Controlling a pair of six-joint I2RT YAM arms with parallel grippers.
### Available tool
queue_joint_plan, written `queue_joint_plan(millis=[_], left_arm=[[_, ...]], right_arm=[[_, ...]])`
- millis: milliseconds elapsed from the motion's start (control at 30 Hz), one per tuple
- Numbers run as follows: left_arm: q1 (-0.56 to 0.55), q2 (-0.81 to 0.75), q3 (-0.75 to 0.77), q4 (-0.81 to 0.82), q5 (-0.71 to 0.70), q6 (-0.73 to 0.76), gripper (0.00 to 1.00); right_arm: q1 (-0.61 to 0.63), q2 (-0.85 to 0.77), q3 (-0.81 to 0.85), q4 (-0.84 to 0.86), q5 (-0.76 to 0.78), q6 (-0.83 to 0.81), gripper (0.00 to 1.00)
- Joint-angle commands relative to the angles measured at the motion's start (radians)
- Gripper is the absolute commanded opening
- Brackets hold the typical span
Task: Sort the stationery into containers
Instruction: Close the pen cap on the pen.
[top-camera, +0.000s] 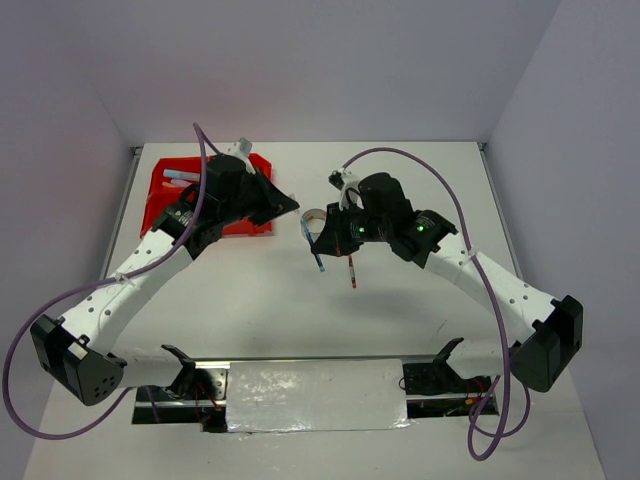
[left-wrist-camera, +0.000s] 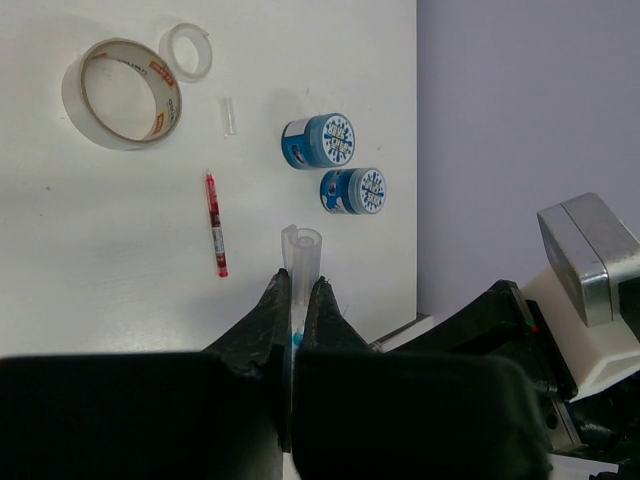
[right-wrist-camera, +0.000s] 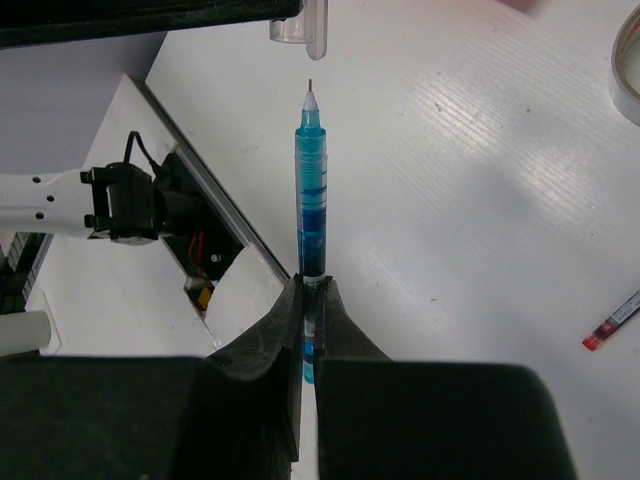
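Left wrist: left gripper (left-wrist-camera: 297, 285) sat closest to the lens, pinched tight on a clear cap (left-wrist-camera: 301, 245); beyond it on the table (left-wrist-camera: 90, 260) lay a red pen (left-wrist-camera: 216, 223), two tubs (left-wrist-camera: 320, 141) side by side, and a large tape ring (left-wrist-camera: 120, 93) touching a small clear ring (left-wrist-camera: 186, 52). Right wrist: right gripper (right-wrist-camera: 310, 285) was clamped on a blue pen (right-wrist-camera: 311, 190), its tip pointing at the cap just ahead, a slight gap between them. Top: both grippers met mid-table, and the red bin (top-camera: 160, 195) stood at far left, partly under the left arm (top-camera: 150, 255).

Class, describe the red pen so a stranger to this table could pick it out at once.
On the white table, find the big tape ring near the middle. The red pen lies loose near it, on the robot's side; the blue pen is thin too, but the right gripper holds it.
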Motion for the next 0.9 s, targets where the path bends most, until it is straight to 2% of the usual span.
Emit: queue_joint_plan(millis=[0,867], left_arm=[[0.004,-0.011,0.008,0.05,0.023,-0.004,0.0],[0.004,0.0,-0.029,0.056,0.032,-0.001,0.0]], right_arm=[[-0.001,0.004,0.026,0.032,-0.017,0.0,0.0],[-0.001,0.014,0.066,0.027,-0.02,-0.013,0.0]])
